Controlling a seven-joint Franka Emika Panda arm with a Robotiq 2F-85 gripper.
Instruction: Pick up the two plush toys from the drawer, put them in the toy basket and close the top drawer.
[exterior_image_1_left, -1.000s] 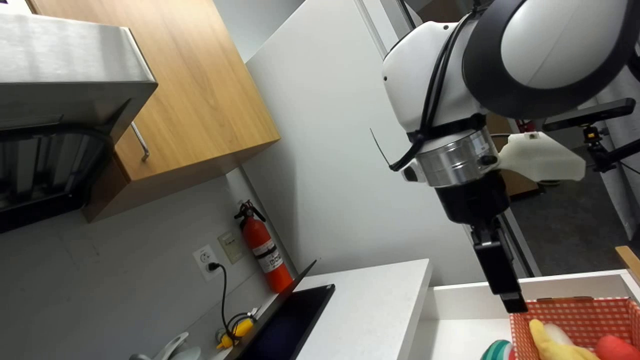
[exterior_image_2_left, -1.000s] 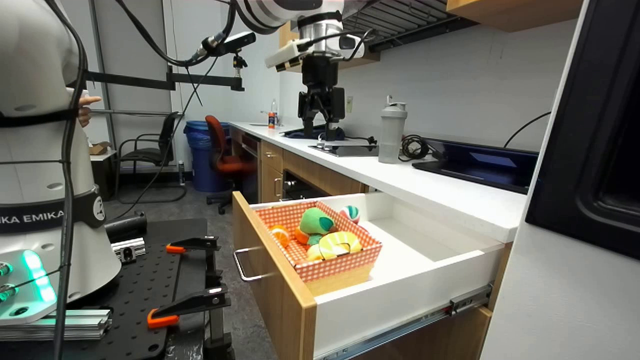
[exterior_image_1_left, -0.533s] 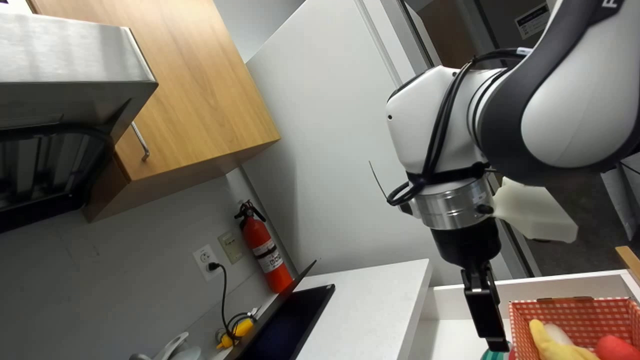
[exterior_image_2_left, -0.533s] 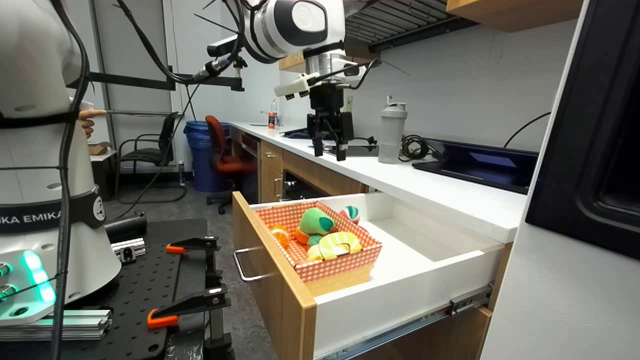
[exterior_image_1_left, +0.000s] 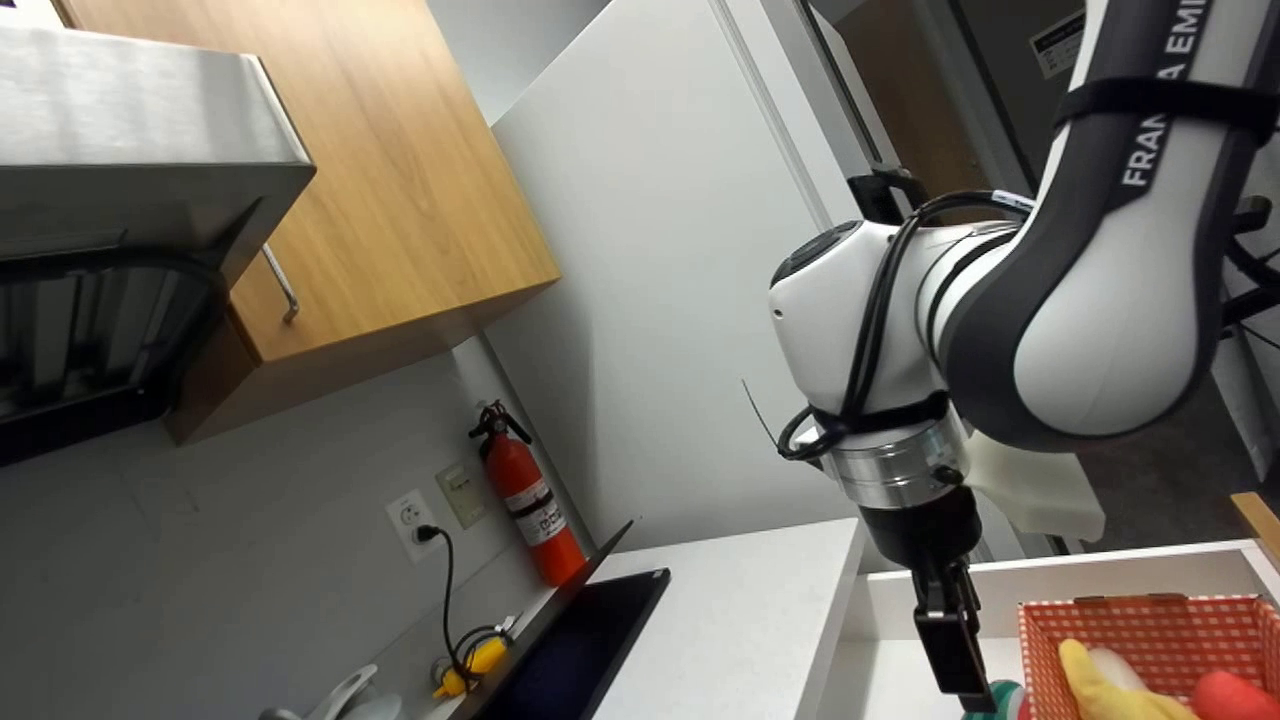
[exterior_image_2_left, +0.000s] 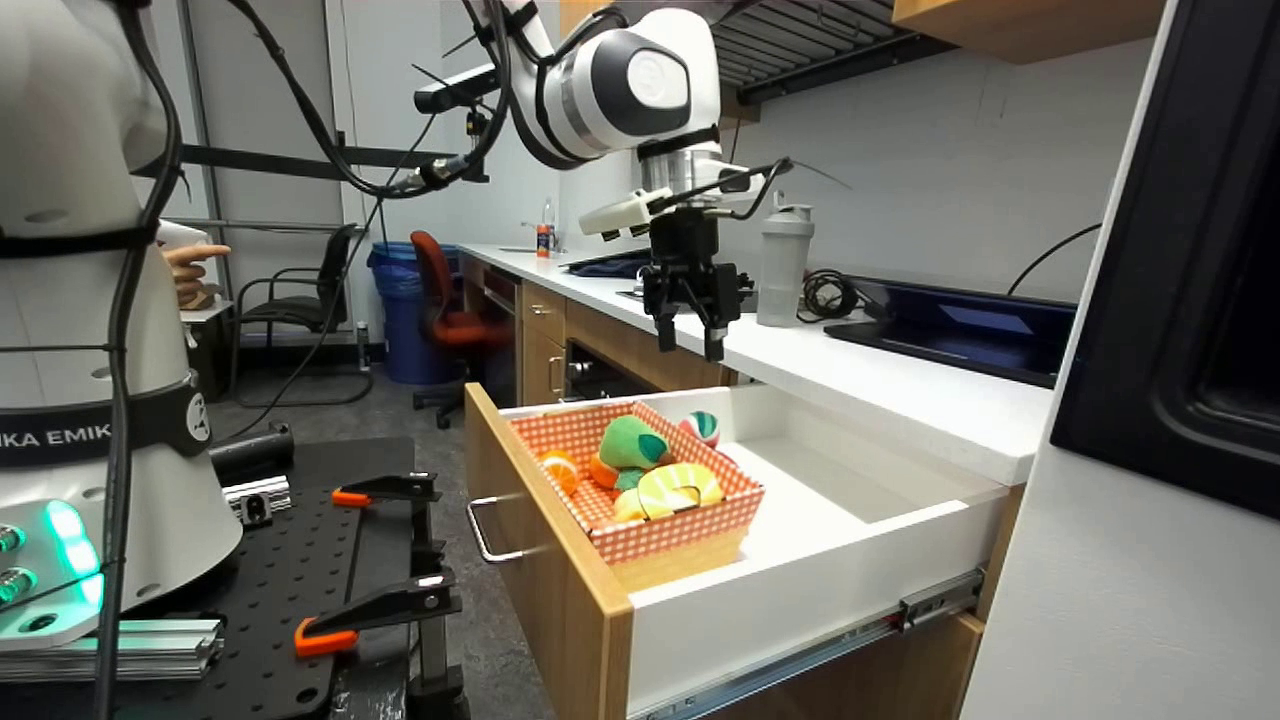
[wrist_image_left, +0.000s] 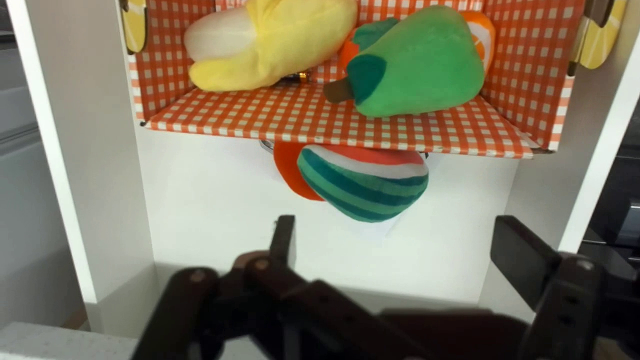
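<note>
The white top drawer (exterior_image_2_left: 820, 590) stands open in both exterior views. The toy basket (wrist_image_left: 300, 115), orange-red checked, sits inside it; it also shows in the exterior views (exterior_image_2_left: 690, 538) (exterior_image_1_left: 1150, 622). A teal-green striped plush toy (wrist_image_left: 367, 192) with a white and red top lies on the drawer floor against the basket; it also shows in an exterior view (exterior_image_2_left: 702, 428). An orange-red plush toy (wrist_image_left: 294, 175) is partly hidden behind it. My gripper (wrist_image_left: 392, 235) is open and empty. It hangs above the drawer in an exterior view (exterior_image_2_left: 690, 345), apart from both toys.
The basket holds a yellow toy (wrist_image_left: 295, 37), a green toy (wrist_image_left: 425, 65) and orange ones. The white countertop (exterior_image_2_left: 860, 370) overhangs the drawer's back end, with a laptop (exterior_image_2_left: 960, 325) and a shaker bottle (exterior_image_2_left: 785, 260) on it. Drawer side walls rise either side.
My arm has moved down and toward the drawer's inside, with the gripper open. The toys, basket and drawer have not moved.
</note>
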